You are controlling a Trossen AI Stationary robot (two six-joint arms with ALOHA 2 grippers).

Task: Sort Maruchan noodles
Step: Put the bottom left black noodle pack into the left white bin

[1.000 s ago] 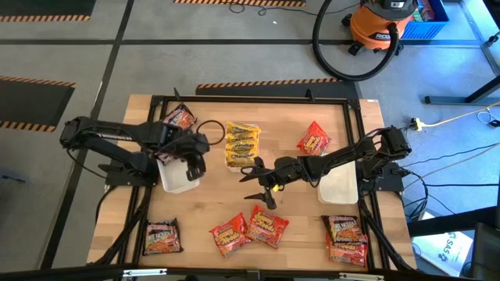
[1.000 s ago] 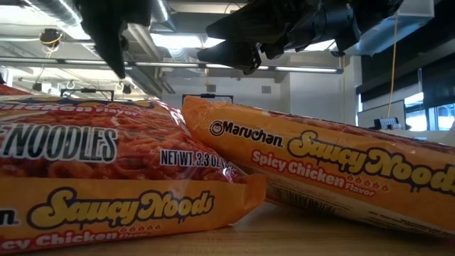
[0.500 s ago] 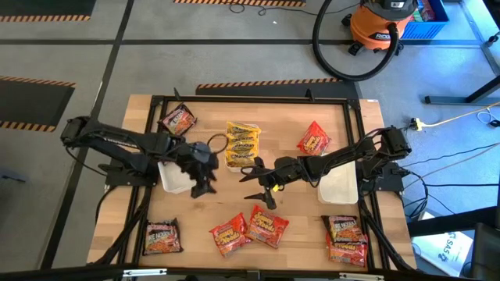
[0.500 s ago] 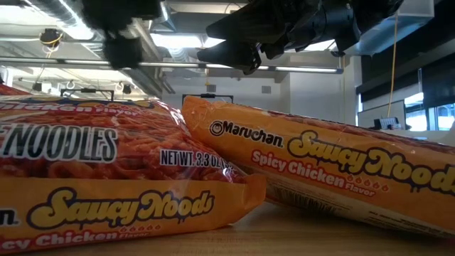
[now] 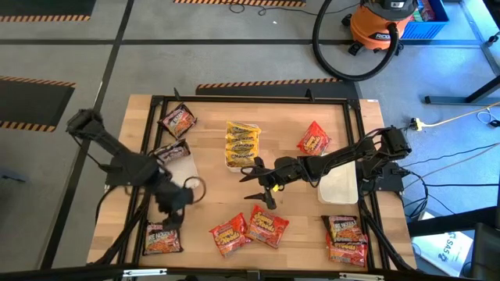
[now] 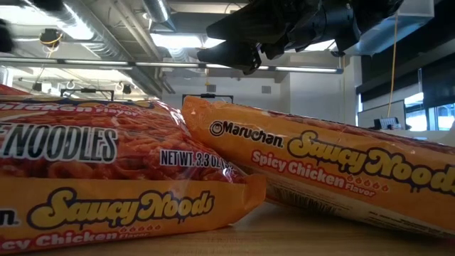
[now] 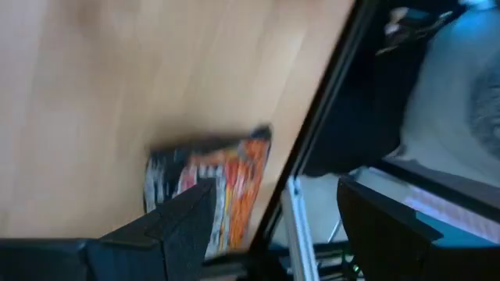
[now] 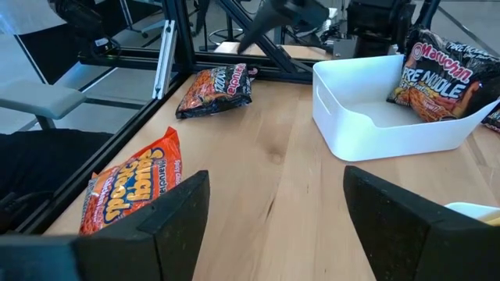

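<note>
My left gripper hangs open over the table's near-left part, just above a dark packet that lies flat; the left wrist view shows that packet ahead of the spread fingers. Another dark packet leans in the left white tray, also seen in the right wrist view. My right gripper waits open over the table's middle, holding nothing. Yellow packets are stacked at the far middle. Two orange packets lie near the front edge.
A red packet and a dark one lie toward the far side. A stack of packets sits at the near right, beside the right white tray. A black frame rail borders the table.
My left gripper has swung from over the left tray toward the table's near-left corner and now hangs over the dark packet there. The dark packet in the left tray shows now that the arm has moved off it. My right arm has kept still.
</note>
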